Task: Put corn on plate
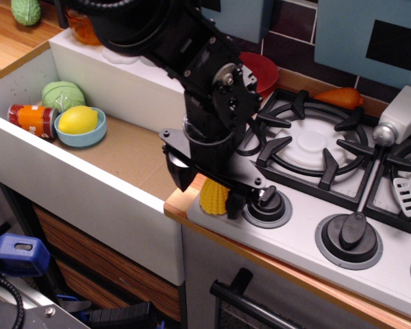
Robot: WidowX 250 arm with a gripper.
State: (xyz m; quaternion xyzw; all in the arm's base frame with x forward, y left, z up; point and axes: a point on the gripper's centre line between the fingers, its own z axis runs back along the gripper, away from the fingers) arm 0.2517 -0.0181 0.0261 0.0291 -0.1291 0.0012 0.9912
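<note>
The yellow ribbed corn (213, 198) stands on the front left corner of the stove top, beside the wooden counter edge. My black gripper (208, 191) is lowered over it, with one finger (180, 175) to its left over the sink edge and the other (234, 204) to its right by the first knob. The jaws stand apart around the corn and look open. The red plate (263, 70) lies at the back behind the arm, left of the burner, partly hidden by the arm.
The sink (116, 147) to the left holds a light-blue bowl (88, 138) with a lemon (78, 119), a green cabbage (62, 94) and an orange can (33, 118). Stove knobs (267, 203) and a black burner grate (315, 147) lie to the right, with an orange carrot (340, 97) and a grey bottle (403, 113) behind.
</note>
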